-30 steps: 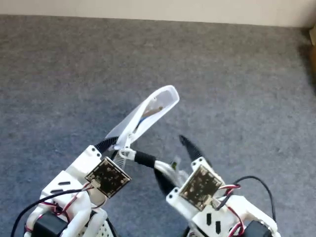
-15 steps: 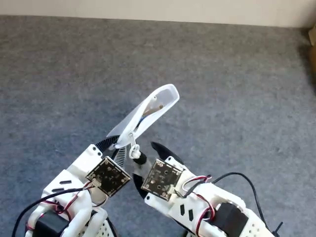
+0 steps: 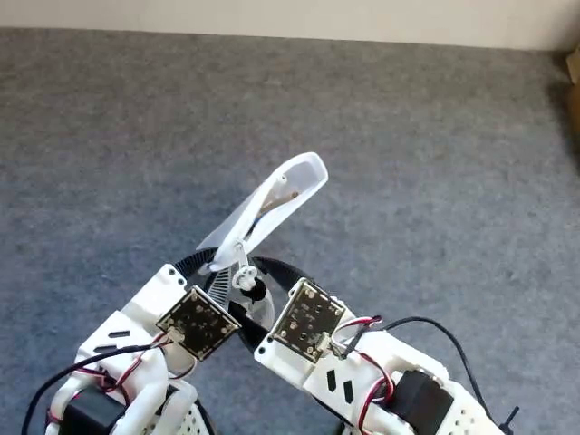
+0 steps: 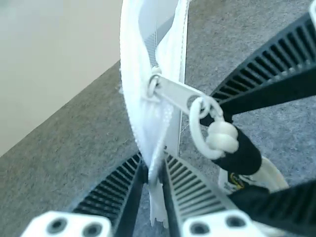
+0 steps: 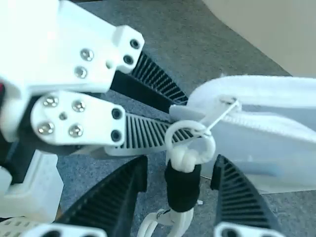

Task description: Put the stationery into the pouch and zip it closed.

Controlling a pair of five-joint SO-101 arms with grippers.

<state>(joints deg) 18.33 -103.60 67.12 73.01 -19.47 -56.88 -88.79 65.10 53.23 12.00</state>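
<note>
**One pouch held on edge by the left gripper**

There is one pouch [image 3: 272, 204], white and see-through. It stands on its long edge, slanting from the near middle of the scene away toward the far right. Its near end is pinched in the left gripper [image 3: 216, 263], whose jaws are pressed tight on the fabric edge with nothing else between them. From the left wrist view the same clamp shows on the pouch's seam, just below the one zip slider [image 4: 154, 81].

A flat pull tab [image 4: 175, 95] hangs off the slider toward the near side. A white ring [image 4: 201, 129] runs through it, tied to a cord with one black sleeve [image 4: 242, 154].

The right gripper [image 5: 180, 165] has its jaws spread apart, one on either side of that sleeve, and neither jaw is touching it as far as I can see. From above, the right gripper sits just beside the left one, with the sleeve between them.

The stationery [image 3: 276, 195] is only a hint of tan and blue through the pouch wall, and I cannot count the pieces. I also cannot tell how far the zip is drawn, or whether the pouch's lower edge touches the grey carpet [image 3: 435, 136]. A pale wall [image 3: 272, 16] runs along the far side. One brown thing [image 3: 575, 77] is cut off at the right edge.
</note>
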